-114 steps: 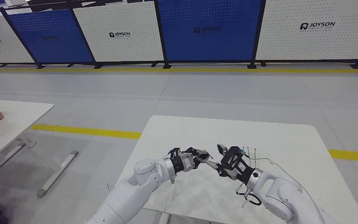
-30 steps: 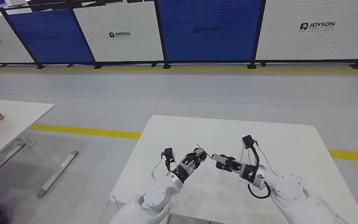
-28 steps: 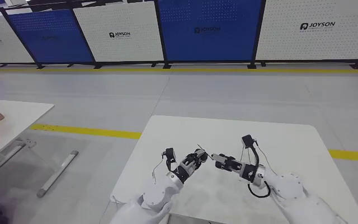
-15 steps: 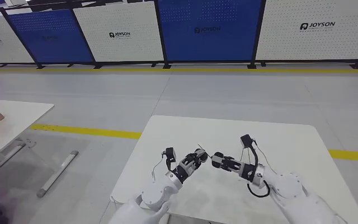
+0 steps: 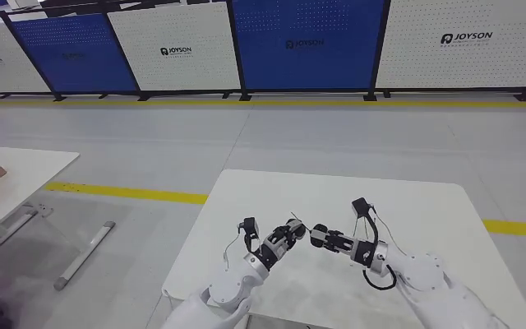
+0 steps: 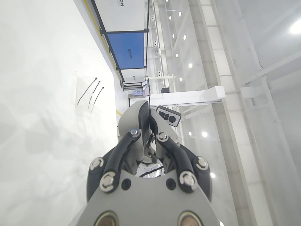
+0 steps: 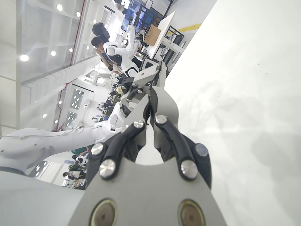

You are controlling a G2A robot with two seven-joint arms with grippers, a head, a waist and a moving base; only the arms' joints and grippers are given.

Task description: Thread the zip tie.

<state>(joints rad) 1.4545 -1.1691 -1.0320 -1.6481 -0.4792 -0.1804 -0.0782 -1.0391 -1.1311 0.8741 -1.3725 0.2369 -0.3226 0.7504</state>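
- The zip tie (image 6: pixel 149 95) is a thin, black, straight strip held in the air above the white table (image 5: pixel 394 206), between the two grippers.
- The left gripper (image 6: pixel 148 111) has its fingers clamped on the strip.
- The right gripper (image 7: pixel 150 97) is pressed closed, tip to tip with the left; whether it pinches the tie, I cannot tell.
- Three spare ties (image 6: pixel 90 92) lie side by side on the table.
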